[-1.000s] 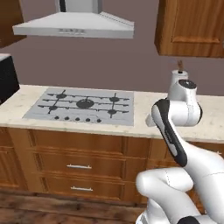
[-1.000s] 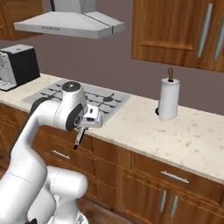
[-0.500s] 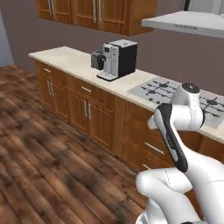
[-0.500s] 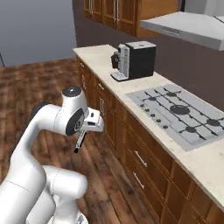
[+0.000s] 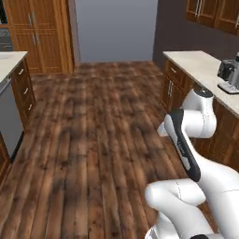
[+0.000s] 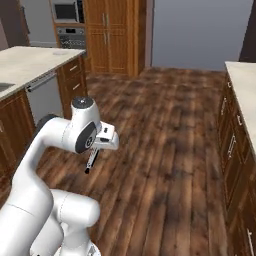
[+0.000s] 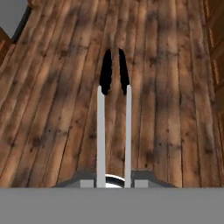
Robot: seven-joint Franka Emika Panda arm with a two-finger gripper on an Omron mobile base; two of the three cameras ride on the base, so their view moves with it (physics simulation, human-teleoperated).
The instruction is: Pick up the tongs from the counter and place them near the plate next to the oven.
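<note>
Currently the gripper (image 7: pixel 114 181) pinches the tongs (image 7: pixel 114 118) between its fingers, holding them above the wooden floor (image 7: pixel 57 87), their dark ends pointing away; the oven (image 6: pixel 71 36) stands well apart.

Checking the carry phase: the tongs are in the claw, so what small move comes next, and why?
Probably keep driving toward the oven by the far cabinets without opening. The claw holds the tongs over bare wooden floor, and no plate shows beneath them.
</note>
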